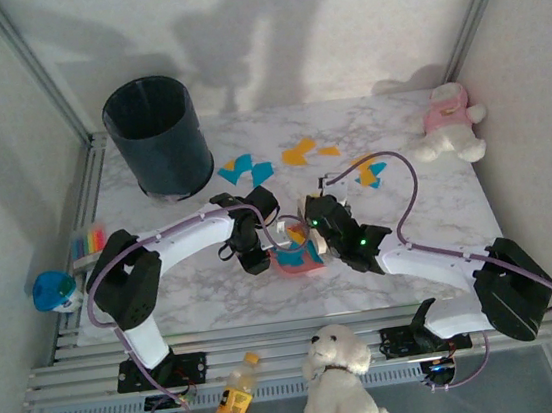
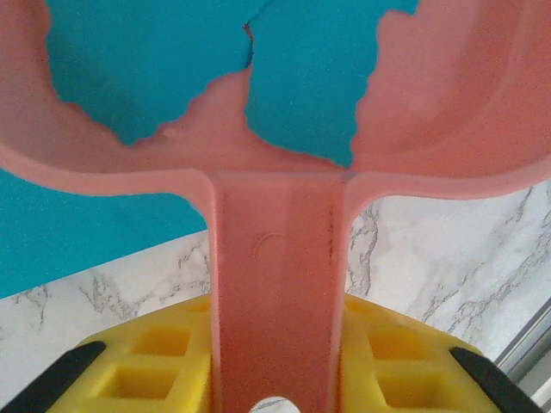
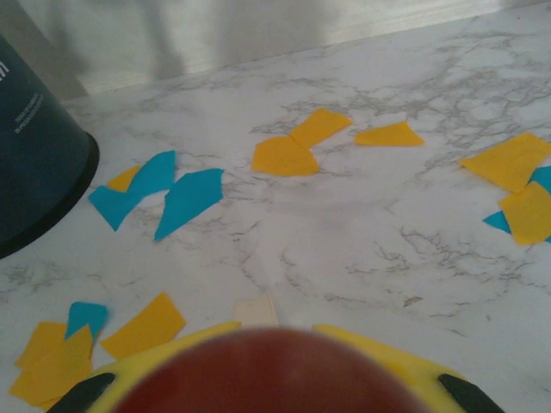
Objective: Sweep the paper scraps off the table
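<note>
Pink plastic is what I notice first: the dustpan (image 1: 298, 260) lies on the marble tabletop (image 1: 439, 217) between the two arms. The left hand (image 1: 277, 251) is narrow and holds the dustpan by its handle. In the left wrist view the handle (image 2: 275, 284) passes between the yellow fingers (image 2: 146, 353), and large teal paper scraps (image 2: 129, 69) lie inside the pan.

The right hand (image 1: 316, 224) is just beside the dustpan, on its far side. It is closed tight around a red-brown rounded thing (image 3: 258, 374), which is too blurred for me to name.

More paper scraps (image 1: 246, 170), orange and teal, are spread on the tabletop beyond both hands. Some are near the dark bin (image 1: 157, 135), others are toward the right. In the right wrist view a few orange and teal pieces (image 3: 60, 353) lie close to the hand's left finger.
</note>
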Tool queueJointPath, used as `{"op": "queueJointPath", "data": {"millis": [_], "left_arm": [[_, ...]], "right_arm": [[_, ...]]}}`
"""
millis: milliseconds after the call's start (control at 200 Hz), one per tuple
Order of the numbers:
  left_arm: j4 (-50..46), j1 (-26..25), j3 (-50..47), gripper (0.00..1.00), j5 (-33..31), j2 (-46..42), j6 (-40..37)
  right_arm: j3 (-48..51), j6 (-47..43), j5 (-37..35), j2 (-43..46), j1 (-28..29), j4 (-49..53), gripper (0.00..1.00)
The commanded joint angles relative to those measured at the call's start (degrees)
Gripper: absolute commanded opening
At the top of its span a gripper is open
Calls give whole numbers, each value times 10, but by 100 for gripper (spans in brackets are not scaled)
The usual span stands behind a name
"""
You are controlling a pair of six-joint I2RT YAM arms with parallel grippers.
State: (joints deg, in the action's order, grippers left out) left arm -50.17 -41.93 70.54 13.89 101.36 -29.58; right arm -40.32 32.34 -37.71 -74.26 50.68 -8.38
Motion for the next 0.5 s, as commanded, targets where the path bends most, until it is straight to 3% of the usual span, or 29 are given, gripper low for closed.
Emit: {"op": "queueJointPath", "data": {"millis": [0,496], "left_arm": [[-22,-4,4,0,2,12,-3],[-10,-2,0,0,-23,22,10]], "right_arm": [[-14,9,21,-5,7,-5,0],[-23,11,10,30,7,19,0]]}}
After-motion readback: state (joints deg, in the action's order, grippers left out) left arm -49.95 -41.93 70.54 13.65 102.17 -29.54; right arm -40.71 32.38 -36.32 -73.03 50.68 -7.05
